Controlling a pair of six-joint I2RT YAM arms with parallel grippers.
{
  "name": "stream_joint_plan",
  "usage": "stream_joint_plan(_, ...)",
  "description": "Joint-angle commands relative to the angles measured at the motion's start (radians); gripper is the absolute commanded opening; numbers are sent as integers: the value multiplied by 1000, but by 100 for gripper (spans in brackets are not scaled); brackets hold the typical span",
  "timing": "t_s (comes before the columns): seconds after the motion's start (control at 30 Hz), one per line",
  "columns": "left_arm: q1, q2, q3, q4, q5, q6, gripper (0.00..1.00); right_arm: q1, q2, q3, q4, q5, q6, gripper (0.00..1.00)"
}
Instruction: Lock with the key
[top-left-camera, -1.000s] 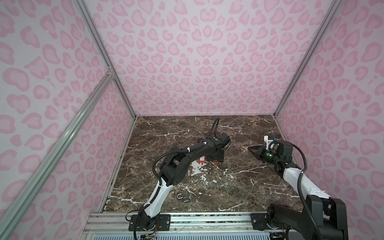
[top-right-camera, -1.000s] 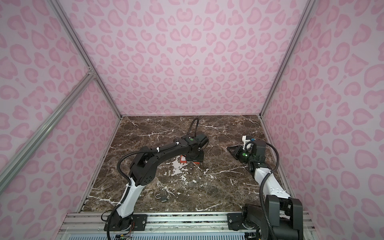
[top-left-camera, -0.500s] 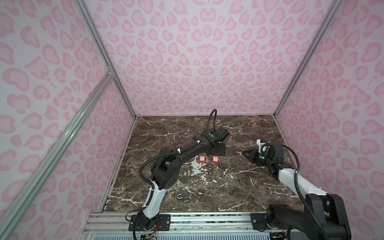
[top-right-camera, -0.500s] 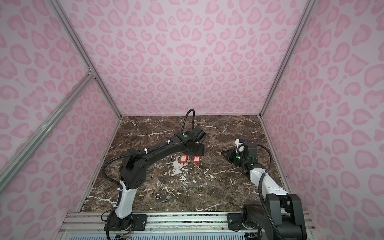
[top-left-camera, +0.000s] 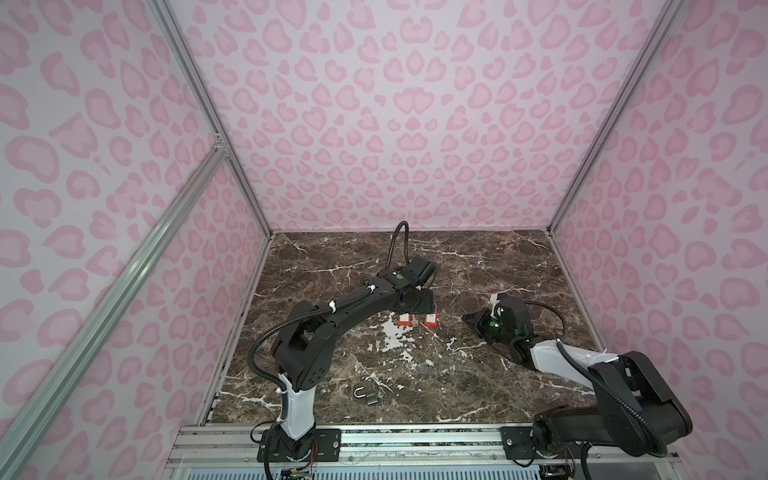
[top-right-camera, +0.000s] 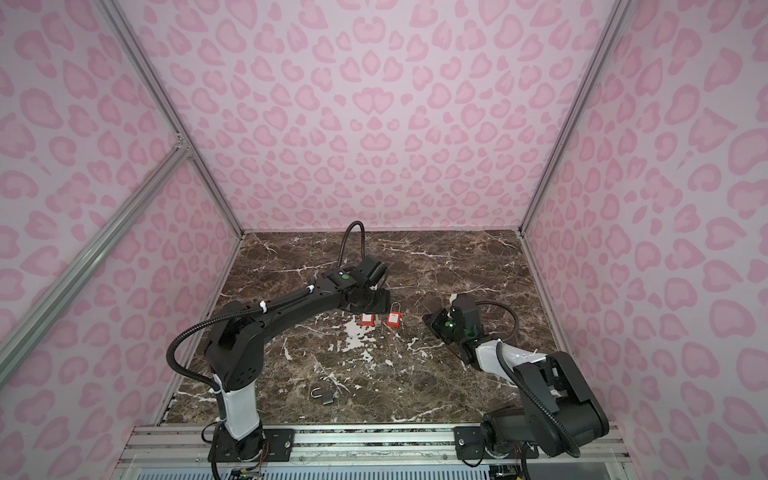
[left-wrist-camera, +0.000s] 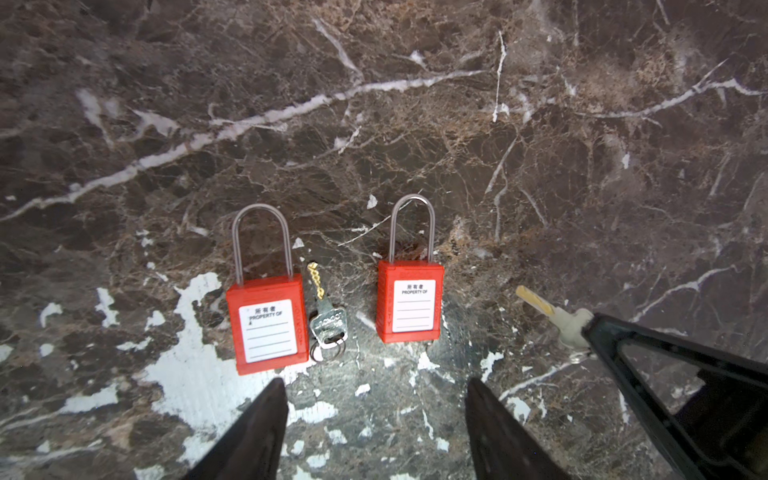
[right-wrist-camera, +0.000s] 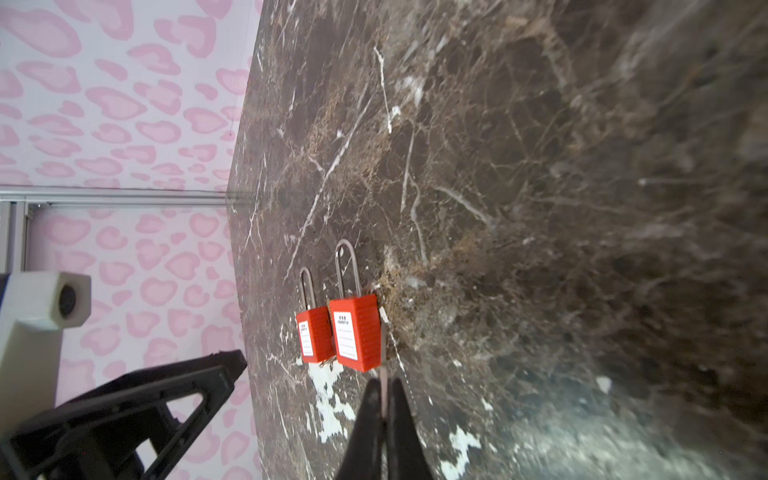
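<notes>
Two red padlocks with white labels lie flat side by side mid-table, shackles pointing to the back: one (left-wrist-camera: 268, 324) (top-left-camera: 405, 319) and one nearer my right arm (left-wrist-camera: 410, 305) (top-left-camera: 431, 320) (right-wrist-camera: 356, 332). A loose key on a ring (left-wrist-camera: 328, 320) lies between them. My left gripper (left-wrist-camera: 376, 386) (top-left-camera: 417, 301) hovers open above them, holding nothing. My right gripper (right-wrist-camera: 385, 384) (top-left-camera: 467, 320) is shut on a key (left-wrist-camera: 552, 311). Its blade points at the nearer padlock, a short gap away.
A small silver padlock (top-left-camera: 368, 395) (top-right-camera: 324, 392) with its shackle open lies near the front edge. Pink patterned walls with aluminium posts (top-left-camera: 582, 166) close in the marble table (top-left-camera: 457, 257) on three sides.
My left gripper lifted and drew back off the red padlocks, uncovering both, and opened slightly. My right gripper carried its key leftward, closer to them.
</notes>
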Motion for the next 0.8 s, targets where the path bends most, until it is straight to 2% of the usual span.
stream_joint_plan(0.0,0,-52,-54,49,-3,-18,69,29,18,7,71,99,73,0)
stream_joint_plan(0.1,1,-83,-99,59,-14,-24,69,50,35,20,70,147,77,0)
stream_joint_plan(0.37,0,-120,-179,81,-6,-29,69,74,126,48,131,173,120,0)
stream_joint_plan(0.77,4,-150,-217,70,-15,-4,70,117,222,86,209,191,178,0)
